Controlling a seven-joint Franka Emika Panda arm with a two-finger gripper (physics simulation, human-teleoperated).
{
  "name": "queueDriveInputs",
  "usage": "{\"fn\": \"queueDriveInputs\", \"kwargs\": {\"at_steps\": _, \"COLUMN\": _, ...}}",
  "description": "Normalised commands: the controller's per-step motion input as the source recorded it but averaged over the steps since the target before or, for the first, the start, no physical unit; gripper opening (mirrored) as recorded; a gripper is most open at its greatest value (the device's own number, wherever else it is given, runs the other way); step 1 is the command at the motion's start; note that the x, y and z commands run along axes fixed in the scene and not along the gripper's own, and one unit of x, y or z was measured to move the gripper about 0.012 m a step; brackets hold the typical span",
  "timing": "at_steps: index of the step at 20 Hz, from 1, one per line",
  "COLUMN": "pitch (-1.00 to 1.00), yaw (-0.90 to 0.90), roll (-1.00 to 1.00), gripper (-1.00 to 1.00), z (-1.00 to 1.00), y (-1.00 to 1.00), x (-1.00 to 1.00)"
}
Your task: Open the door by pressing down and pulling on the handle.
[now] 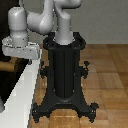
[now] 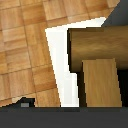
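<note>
My pincer (image 1: 20,56) hangs at the exterior view's left, over the white frame (image 1: 22,95); whether it is clenched I cannot tell. The handle (image 2: 97,52) lies just below my wrist.

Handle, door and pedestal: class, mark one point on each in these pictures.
handle (image 2: 100,82): wrist view, flat face of the tan bar.
door (image 1: 7,80): exterior view, dark panel face.
pedestal (image 1: 64,75): exterior view, middle of the black column.
</note>
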Motion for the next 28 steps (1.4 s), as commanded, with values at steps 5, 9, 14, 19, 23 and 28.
{"fn": "queueDriveInputs", "kwargs": {"at_steps": 5, "pitch": 0.0, "yaw": 0.0, "roll": 0.0, "gripper": -1.0, "z": 0.0, "y": 0.0, "x": 0.0}}
{"fn": "queueDriveInputs", "kwargs": {"at_steps": 9, "pitch": 0.0, "yaw": 0.0, "roll": 0.0, "gripper": -1.0, "z": 0.0, "y": 0.0, "x": 0.0}}
{"fn": "queueDriveInputs", "kwargs": {"at_steps": 14, "pitch": 0.0, "yaw": 0.0, "roll": 0.0, "gripper": -1.0, "z": 0.0, "y": 0.0, "x": 0.0}}
{"fn": "queueDriveInputs", "kwargs": {"at_steps": 19, "pitch": 0.0, "yaw": 0.0, "roll": 0.0, "gripper": -1.0, "z": 0.0, "y": 0.0, "x": 0.0}}
{"fn": "queueDriveInputs", "kwargs": {"at_steps": 23, "pitch": 0.0, "yaw": 0.0, "roll": 0.0, "gripper": -1.0, "z": 0.0, "y": 0.0, "x": 0.0}}
{"fn": "queueDriveInputs", "kwargs": {"at_steps": 28, "pitch": -0.12, "yaw": 0.0, "roll": 0.0, "gripper": -1.0, "z": -0.8, "y": 0.0, "x": 0.0}}
